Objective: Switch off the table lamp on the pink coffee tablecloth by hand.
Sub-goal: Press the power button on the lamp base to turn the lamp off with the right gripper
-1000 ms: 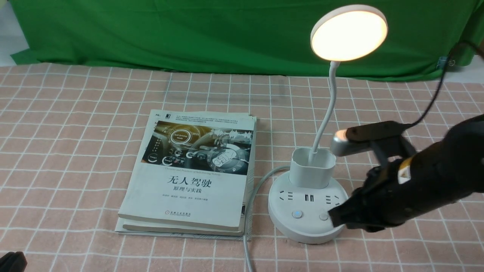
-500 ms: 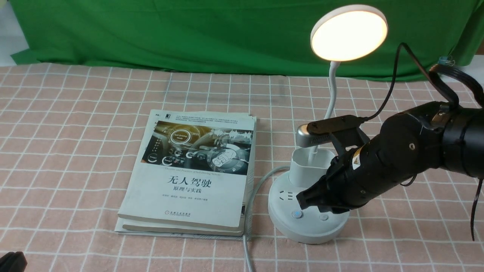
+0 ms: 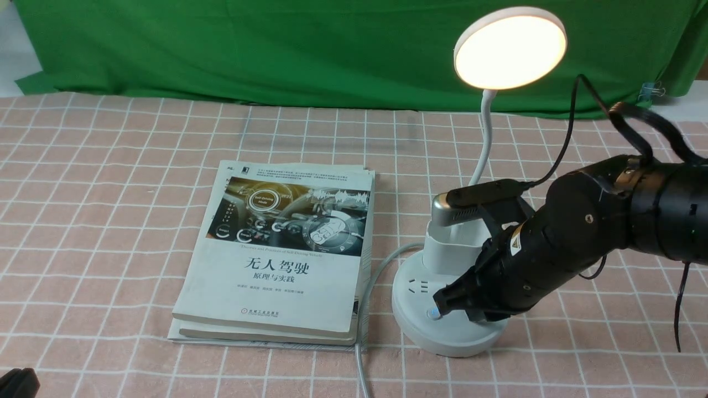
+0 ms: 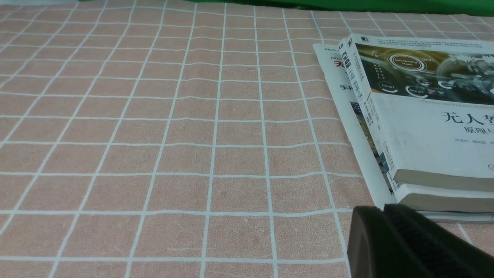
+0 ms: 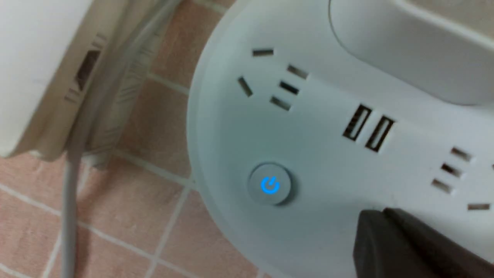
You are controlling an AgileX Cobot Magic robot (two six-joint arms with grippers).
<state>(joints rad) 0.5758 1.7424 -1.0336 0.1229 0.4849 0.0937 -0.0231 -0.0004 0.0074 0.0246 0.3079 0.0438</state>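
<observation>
Right gripper (image 3: 441, 310), closed, is reaching down to the right button on the glowing lamp's base (image 3: 409, 309); left gripper (image 4: 384, 210), closed, is pointing beside books (image 4: 444, 139).

From the middle of the front view, two stacked books lie toward 8 o'clock: the top book (image 3: 276, 293) and, under it, the lower book (image 3: 265, 333). The top cover has a dark dashboard picture (image 3: 290, 215) toward its 12 o'clock and Chinese print (image 3: 276, 266) nearer 6. Printed paper (image 4: 359, 131) sticks out from beneath the stack. A green cloth (image 3: 276, 50) hangs at 12 o'clock, with a clip (image 3: 651, 91) at its lower edge between 2 and 3.
</observation>
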